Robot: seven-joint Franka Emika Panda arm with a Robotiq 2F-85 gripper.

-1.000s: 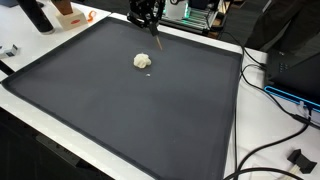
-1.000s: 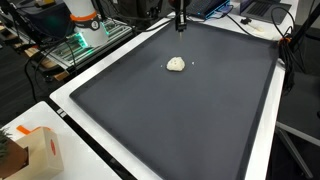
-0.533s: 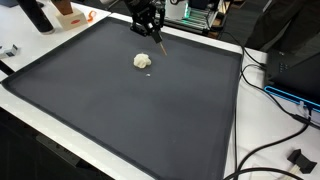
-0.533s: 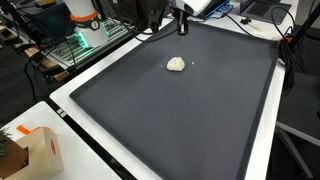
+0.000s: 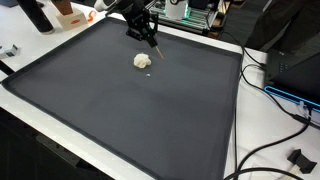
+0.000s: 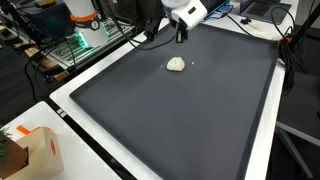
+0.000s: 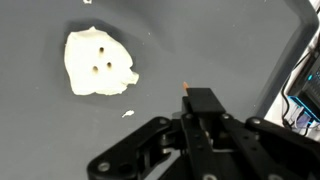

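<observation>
Black pincer [image 7: 203, 100] clenched on a thin orange-tipped stick [image 7: 186, 88]. It is tilted more than 1 s ago, and the white wrist [image 6: 185, 12] now shows in an exterior view. Just beyond the stick tip, not touching: white dough-like lump [image 7: 98, 63] with three holes, unmoved. Dark grey mat [image 5: 150, 110] lies beneath both.

the mat [image 5: 150, 110] is open nearly all over. only the lump [image 5: 143, 61] sits on it, near the far edge, just beside the stick [image 5: 157, 50] pinched in the gripper [image 5: 152, 41]. beyond the rim stand cables [image 5: 285, 100], a box [image 6: 35, 150] and electronics [image 6: 82, 40].
</observation>
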